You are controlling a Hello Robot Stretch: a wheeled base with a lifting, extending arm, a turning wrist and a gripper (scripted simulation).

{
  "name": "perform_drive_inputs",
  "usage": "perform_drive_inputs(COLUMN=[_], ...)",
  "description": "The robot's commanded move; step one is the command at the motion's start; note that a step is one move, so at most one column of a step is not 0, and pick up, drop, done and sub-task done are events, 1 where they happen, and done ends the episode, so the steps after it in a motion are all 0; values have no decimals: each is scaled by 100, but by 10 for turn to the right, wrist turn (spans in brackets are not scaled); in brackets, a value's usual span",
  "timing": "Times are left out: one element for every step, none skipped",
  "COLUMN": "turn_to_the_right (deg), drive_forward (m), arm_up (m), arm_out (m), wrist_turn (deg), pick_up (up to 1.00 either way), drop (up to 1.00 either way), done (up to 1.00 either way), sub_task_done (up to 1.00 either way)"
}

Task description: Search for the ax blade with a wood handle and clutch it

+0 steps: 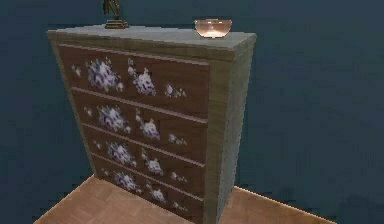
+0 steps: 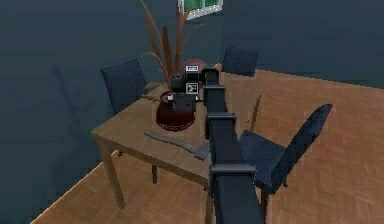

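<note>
A flat grey elongated thing (image 2: 183, 147) lies on the wooden dining table (image 2: 130, 128), near its front edge and just left of the arm; its shape is that of a hatchet. The dark arm (image 2: 226, 150) reaches out over the table. My gripper (image 2: 177, 80) sits left of the two white marker squares, in front of a potted plant (image 2: 172, 110) with long brown leaves in a reddish pot. I cannot tell whether it holds anything.
Dark blue chairs stand around the table: one at the left (image 2: 124, 84), one at the far end (image 2: 240, 60), one at the right (image 2: 297, 142). Ahead, a tall dresser (image 1: 150, 110) with flowered drawers carries a glass bowl (image 1: 213, 28) and a small dark statue (image 1: 115, 12), against a dark blue wall.
</note>
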Motion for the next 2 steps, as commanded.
perform_drive_inputs(turn_to_the_right=[0, 0], drive_forward=[0, 0], arm_up=[0, -30], arm_out=[0, 0], wrist_turn=[240, 0], pick_up=[0, 0], drop=[0, 0], done=[0, 0], sub_task_done=[0, 0])
